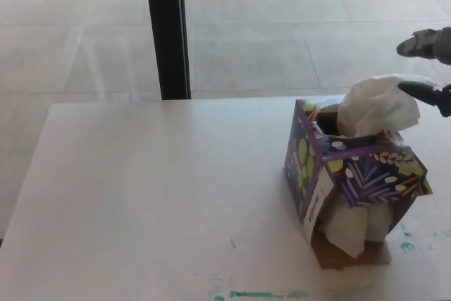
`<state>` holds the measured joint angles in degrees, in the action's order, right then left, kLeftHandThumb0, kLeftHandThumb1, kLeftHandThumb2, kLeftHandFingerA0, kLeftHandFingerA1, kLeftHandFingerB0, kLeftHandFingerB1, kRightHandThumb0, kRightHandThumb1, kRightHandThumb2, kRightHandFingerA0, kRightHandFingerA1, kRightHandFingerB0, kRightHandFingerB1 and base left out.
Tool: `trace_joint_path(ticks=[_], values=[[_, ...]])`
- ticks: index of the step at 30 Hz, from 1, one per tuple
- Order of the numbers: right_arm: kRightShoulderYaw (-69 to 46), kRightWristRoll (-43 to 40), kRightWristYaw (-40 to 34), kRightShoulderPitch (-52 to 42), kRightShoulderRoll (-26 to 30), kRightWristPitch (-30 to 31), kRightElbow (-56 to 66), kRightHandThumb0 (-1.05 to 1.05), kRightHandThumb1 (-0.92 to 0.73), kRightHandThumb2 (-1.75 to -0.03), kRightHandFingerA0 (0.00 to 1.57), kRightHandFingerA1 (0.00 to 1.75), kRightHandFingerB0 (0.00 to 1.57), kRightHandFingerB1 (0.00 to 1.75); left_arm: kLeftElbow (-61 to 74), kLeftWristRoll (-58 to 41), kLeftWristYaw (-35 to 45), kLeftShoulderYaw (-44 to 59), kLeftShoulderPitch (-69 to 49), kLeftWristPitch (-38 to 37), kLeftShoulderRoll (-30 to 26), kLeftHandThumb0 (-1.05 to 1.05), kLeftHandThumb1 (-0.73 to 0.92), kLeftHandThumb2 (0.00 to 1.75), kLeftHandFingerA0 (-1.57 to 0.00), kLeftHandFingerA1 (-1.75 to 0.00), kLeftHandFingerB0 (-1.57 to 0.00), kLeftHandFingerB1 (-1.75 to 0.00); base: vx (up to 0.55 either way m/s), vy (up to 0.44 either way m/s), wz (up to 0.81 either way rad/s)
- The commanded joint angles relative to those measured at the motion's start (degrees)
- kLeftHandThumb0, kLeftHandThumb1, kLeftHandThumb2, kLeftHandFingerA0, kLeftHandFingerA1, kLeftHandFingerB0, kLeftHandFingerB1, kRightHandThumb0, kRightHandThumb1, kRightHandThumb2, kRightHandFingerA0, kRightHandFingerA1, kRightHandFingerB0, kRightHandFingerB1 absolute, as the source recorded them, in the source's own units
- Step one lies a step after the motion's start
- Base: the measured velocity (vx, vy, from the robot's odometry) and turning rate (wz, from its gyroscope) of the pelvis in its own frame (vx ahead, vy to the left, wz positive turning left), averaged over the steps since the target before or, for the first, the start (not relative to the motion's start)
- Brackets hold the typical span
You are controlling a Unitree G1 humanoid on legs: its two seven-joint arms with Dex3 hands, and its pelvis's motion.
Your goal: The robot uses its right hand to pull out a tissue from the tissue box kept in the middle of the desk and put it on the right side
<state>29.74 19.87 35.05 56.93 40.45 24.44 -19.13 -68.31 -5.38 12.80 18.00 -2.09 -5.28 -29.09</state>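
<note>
Head view is showing me the tissue box [352, 174] sitting on the white desk [155, 188], and I am taking that box as my landmark. I am seeing a white tissue [377, 107] puffing up out of the box's top opening, crumpled and leaning toward the right of the box. I am judging it as very light, soft and easy to tear, so I am planning to pinch it high on the bunched tuft, not at a thin edge, and to draw it straight up so the light box is not dragged along.

My right hand [430, 68] is reaching in up and to the right of the box, fingers spread with nothing between them; the lower fingertip [416, 89] is lying just beside the tissue's right tip, and I cannot tell whether it is touching. My left hand is not showing.

The box is purple with leaf and dot prints, and its front is gaping, with more white tissue spilling out low down.
</note>
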Motion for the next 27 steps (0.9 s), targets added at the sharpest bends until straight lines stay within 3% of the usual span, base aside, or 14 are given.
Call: trace_joint_path(ticks=[1, 4, 5, 11, 12, 13, 16, 17, 20, 21, 22, 25, 26, 27], values=[[-0.77, 2.21, 2.28, -0.33, -0.88, -2.3, 0.02, -0.87, -0.65, -1.06, 0.06, 0.45, 0.0, 0.19, -0.56, 0.34, 0.21, -0.45, -0.23, -1.6, -1.26, -0.87, 0.9, 1.02, -0.83, -1.07, -0.57, -0.96, 0.0, 0.0, 0.0], [-0.49, 3.34, 2.05, -0.46, -1.65, -1.81, -0.88, -0.98, -0.7, -1.08, 0.03, 0.51, 0.09, 0.08, -0.32, -0.09, 0.1, -0.32, -0.22, -1.0, -0.94, -0.85, 0.91, 1.01, -0.8, -1.07, -0.54, -0.95, 0.0, 0.0, 0.0], [-0.43, 3.73, 1.61, -0.57, -1.88, -2.46, -1.52, -0.92, -0.68, -0.81, 0.13, 0.54, 0.02, 0.15, -0.25, -0.08, -0.01, -0.38, -0.17, -0.89, -0.87, -0.84, 0.89, 1.03, -0.8, -1.07, -0.54, -0.95, 0.0, 0.0, 0.0], [0.23, 7.11, -2.67, -1.0, -3.46, -6.34, -6.75, -0.79, -0.59, -0.98, 0.25, 0.66, 0.04, 0.21, -0.91, 0.04, -0.31, -0.59, 0.03, -1.59, -0.67, -0.87, 0.89, 1.02, -0.81, -1.07, -0.55, -0.95, 0.0, 0.0, 0.0], [0.48, 7.78, -2.68, -0.93, -3.51, -6.55, -7.52, -0.81, -0.76, -0.63, 0.27, 0.74, 0.0, 0.26, -0.63, 0.08, -0.1, -0.68, -0.18, -1.84, -0.73, -0.86, 0.88, 1.03, -0.8, -1.07, -0.56, -0.96, 0.0, 0.0, 0.0], [1.21, 9.09, -3.03, -0.79, -3.58, -6.57, -8.68, -0.81, -0.59, -0.97, 0.31, 0.71, 0.06, 0.2, -0.58, 0.44, -0.02, -1.05, -0.25, -2.01, -0.89, -0.86, 0.89, 1.04, -0.8, -1.05, -0.57, -0.95, 0.0, 0.0, 0.0], [1.92, 10.84, -3.32, -0.35, -3.48, -6.84, -9.87, -0.8, -0.59, -0.96, 0.36, 0.73, 0.06, 0.19, -0.89, 0.44, 0.2, -1.25, 0.36, -2.22, -0.93, -0.86, 0.88, 1.04, -0.8, -1.06, -0.57, -0.96, 0.0, 0.0, 0.0], [2.3, 11.56, -3.38, -0.26, -3.29, -7.76, -10.5, -0.74, -0.73, -0.63, 0.5, 0.82, 0.05, 0.24, -0.87, 0.53, 0.15, -1.43, 0.39, -2.11, -0.98, -0.85, 0.9, 1.03, -0.8, -1.04, -0.55, -0.94, 0.0, 0.0, 0.0], [2.17, 12.27, -3.31, -0.52, -3.06, -8.84, -10.74, -0.75, -0.72, -0.63, 0.6, 0.89, 0.1, 0.24, -0.89, 0.1, 0.01, -1.33, 0.5, -1.17, -0.89, -0.84, 0.89, 1.01, -0.82, -1.06, -0.55, -0.94, 0.0, 0.0, 0.0], [1.35, 11.89, -3.44, -1.44, -3.06, -8.71, -9.55, -0.73, -0.57, -0.94, 0.6, 0.79, 0.06, 0.36, -0.86, 0.08, 0.0, -1.36, 0.26, -1.25, -0.77, -0.84, 0.9, 1.01, -0.8, -1.05, -0.55, -0.94, 0.0, 0.0, 0.0], [0.77, 11.73, -3.77, -2.16, -3.23, -8.73, -8.92, -0.7, -0.71, -0.62, 0.62, 0.75, 0.15, 0.28, -0.74, 0.33, -0.23, -1.58, -0.03, -1.63, -0.68, -0.84, 0.9, 1.01, -0.82, -1.04, -0.55, -0.93, 0.0, 0.0, 0.0], [-0.52, 12.08, -6.66, -4.14, -4.62, -9.56, -7.33, -0.65, -0.56, -0.89, 0.66, 0.86, 0.19, 0.44, -0.96, 0.59, -0.37, -1.97, -0.09, -1.65, -0.67, -0.85, 0.9, 1.0, -0.81, -1.03, -0.56, -0.93, 0.0, 0.0, 0.0], [-0.67, 12.32, -6.51, -4.6, -4.88, -9.45, -6.39, -0.59, -0.71, -0.61, 0.67, 0.99, 0.26, 0.3, -0.81, 1.16, -0.43, -2.55, -0.57, -2.65, -0.72, -0.84, 0.9, 1.01, -0.81, -1.03, -0.56, -0.93, 0.0, 0.0, 0.0], [-0.6, 12.68, -6.26, -4.53, -5.24, -9.08, -6.11, -0.62, -0.57, -0.88, 0.67, 0.91, 0.18, 0.44, -0.89, 0.48, -0.17, -2.02, -0.51, -2.4, -0.56, -0.85, 0.89, 1.01, -0.8, -1.04, -0.56, -0.93, 0.0, 0.0, 0.0]])
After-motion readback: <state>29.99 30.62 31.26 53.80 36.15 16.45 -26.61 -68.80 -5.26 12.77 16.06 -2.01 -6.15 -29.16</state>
